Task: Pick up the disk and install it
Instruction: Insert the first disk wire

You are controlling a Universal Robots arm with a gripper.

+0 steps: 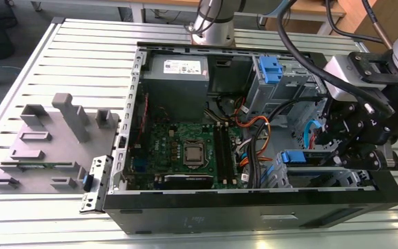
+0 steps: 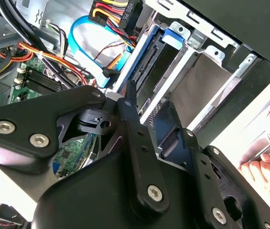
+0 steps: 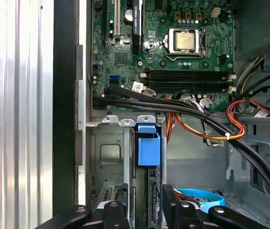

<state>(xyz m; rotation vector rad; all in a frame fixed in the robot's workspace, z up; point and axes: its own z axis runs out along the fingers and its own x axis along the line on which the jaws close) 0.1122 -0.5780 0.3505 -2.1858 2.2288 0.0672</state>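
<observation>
Where cables [image 3: 173, 107] crowd the cage [image 3: 107, 152], the end effector [image 3: 143, 209] hovers open beside the disk [image 3: 148, 149].

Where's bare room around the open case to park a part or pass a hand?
Free: slatted metal table at the exterior view's left, bordered by the grey plastic fixture and the black computer case wall; also the table strip before the case front. Crowded: orange and black cables between green motherboard and grey metal drive cage, where the pincer sits.
</observation>
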